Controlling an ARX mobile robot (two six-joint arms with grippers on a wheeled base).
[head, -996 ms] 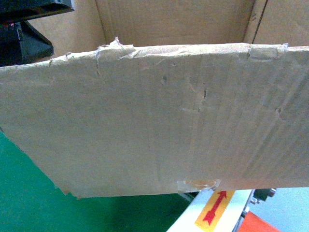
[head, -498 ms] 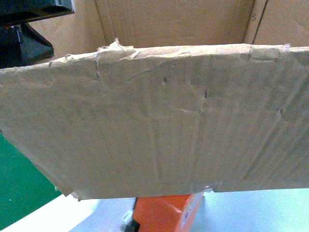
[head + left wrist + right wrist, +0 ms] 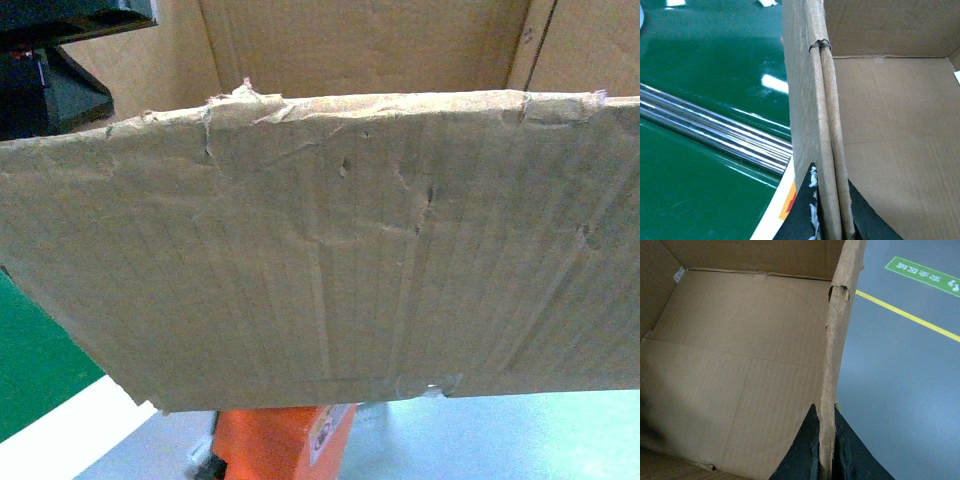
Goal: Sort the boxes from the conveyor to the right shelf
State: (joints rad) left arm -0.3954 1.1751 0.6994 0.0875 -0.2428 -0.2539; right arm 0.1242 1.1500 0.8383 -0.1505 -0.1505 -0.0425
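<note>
The box [image 3: 320, 250], a big brown carton with ragged top edges, fills the head view and hangs tilted above the floor. My left gripper [image 3: 832, 202] is shut on its left wall [image 3: 825, 125]. My right gripper [image 3: 825, 432] is shut on the torn right wall [image 3: 832, 350]. Both wrist views look into the bare inside of the carton [image 3: 740, 365]. A strip of the dark-green conveyor [image 3: 30, 370] with its pale rim [image 3: 95, 425] shows at the lower left. The belt [image 3: 695, 200] also shows beside the left wall. The right shelf is out of view.
An orange object [image 3: 285, 445] stands on the grey floor [image 3: 500, 440] just under the carton. Shiny metal pipes [image 3: 715, 130] cross the green surface left of the carton. A yellow line [image 3: 910, 316] and a green sign [image 3: 922, 275] mark the floor to the right.
The green belt and its rim have slid away to the lower left of the head view. The orange object and more grey floor have come in under the carton. Both grips hold.
</note>
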